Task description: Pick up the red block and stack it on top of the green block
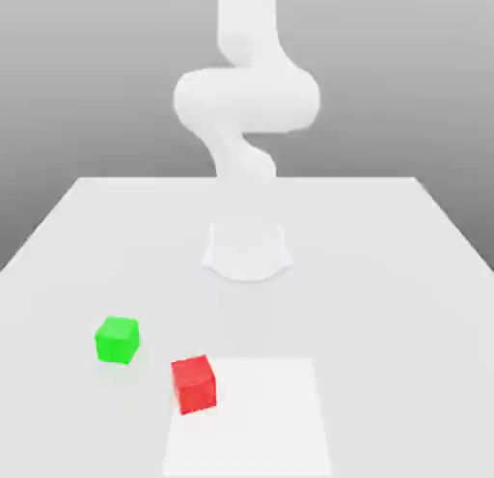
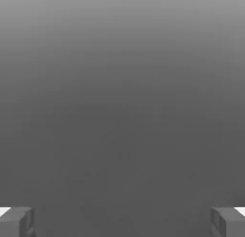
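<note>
Approach stage: pincer (image 2: pixel 122 221) wide, empty. Red block (image 1: pixel 194 383) untouched, at four o'clock of green block (image 1: pixel 118 340). Next: descend over red.

matte red block (image 1: pixel 194 383), matte green block (image 1: pixel 118 340), smooth white table (image 1: pixel 386 273)

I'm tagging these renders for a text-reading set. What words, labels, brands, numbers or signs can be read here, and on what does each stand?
None: no readable text in either view.
The red block and the green block have plain, unmarked faces.
The table and the white arm bear no writing or logo.
The fingertips of the gripper carry no marking.
</note>
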Controlling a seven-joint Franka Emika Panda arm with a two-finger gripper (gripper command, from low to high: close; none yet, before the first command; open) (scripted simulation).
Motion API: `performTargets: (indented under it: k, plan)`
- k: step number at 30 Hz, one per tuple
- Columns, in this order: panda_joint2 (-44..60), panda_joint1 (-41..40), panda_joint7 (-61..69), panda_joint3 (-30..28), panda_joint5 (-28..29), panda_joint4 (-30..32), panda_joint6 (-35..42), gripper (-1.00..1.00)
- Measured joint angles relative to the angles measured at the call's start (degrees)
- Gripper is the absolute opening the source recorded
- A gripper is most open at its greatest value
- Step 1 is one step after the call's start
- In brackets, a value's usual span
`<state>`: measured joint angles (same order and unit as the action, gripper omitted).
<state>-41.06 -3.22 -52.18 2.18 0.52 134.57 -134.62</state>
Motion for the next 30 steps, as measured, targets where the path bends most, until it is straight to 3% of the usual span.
performTargets:
  k: [13, 20, 27, 28, 30]
  plan:
    - [26.51, -13.83, -35.17, 7.26, 3.54, 15.01, -15.43, 0.00]
    - [39.95, -16.86, -50.55, 7.02, 0.94, 22.98, -23.67, 0.00]
    - [53.59, -14.23, -56.29, 3.05, 5.23, 22.34, -34.82, 0.00]
    - [55.05, -13.58, -56.70, 2.26, 5.81, 22.15, -36.04, -1.00]
    - [55.05, -13.57, -56.71, 2.26, 5.81, 22.15, -36.06, -1.00]
